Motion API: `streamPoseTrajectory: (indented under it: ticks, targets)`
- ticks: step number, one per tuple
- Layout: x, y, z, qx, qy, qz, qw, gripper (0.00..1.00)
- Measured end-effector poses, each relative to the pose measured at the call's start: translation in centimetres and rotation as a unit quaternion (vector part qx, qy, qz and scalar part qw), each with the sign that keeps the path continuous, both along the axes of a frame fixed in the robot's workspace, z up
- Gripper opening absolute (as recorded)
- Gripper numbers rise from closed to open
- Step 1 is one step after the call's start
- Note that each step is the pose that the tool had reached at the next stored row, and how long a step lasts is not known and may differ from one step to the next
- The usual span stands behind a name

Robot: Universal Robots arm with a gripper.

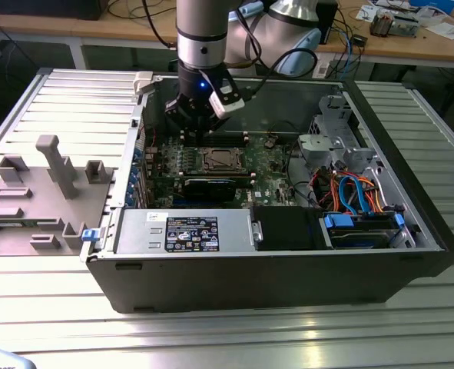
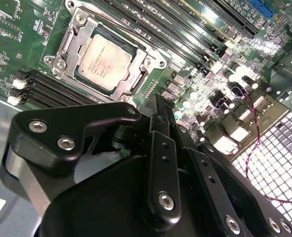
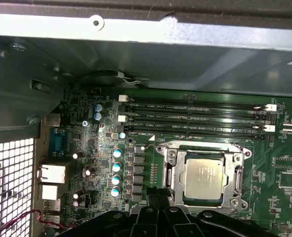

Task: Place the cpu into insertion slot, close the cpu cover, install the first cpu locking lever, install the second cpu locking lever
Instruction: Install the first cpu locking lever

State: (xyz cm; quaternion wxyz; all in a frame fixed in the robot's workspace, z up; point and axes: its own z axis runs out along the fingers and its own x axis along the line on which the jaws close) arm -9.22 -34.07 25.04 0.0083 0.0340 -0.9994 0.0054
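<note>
The cpu lies flat in the insertion slot on the green board, its dull silver top facing up. The cpu cover, a thin silvery frame, lies down around the chip. A thin wire lever runs along one side of the frame; I cannot tell whether it is latched. My gripper hangs just above the board beside the socket. It is shut and holds nothing.
Long memory slots run beside the socket. A black expansion card, the power supply and a drive cage with cables fill the case. The case wall and rear ports are close. Grey fixtures stand on the table.
</note>
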Motion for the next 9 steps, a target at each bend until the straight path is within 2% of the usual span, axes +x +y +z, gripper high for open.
streamPoseTrajectory:
  ticks: [9]
  targets:
    - [-0.22, 0.01, -0.10, 0.0002, -0.0003, 0.000, 1.00000, 0.11]
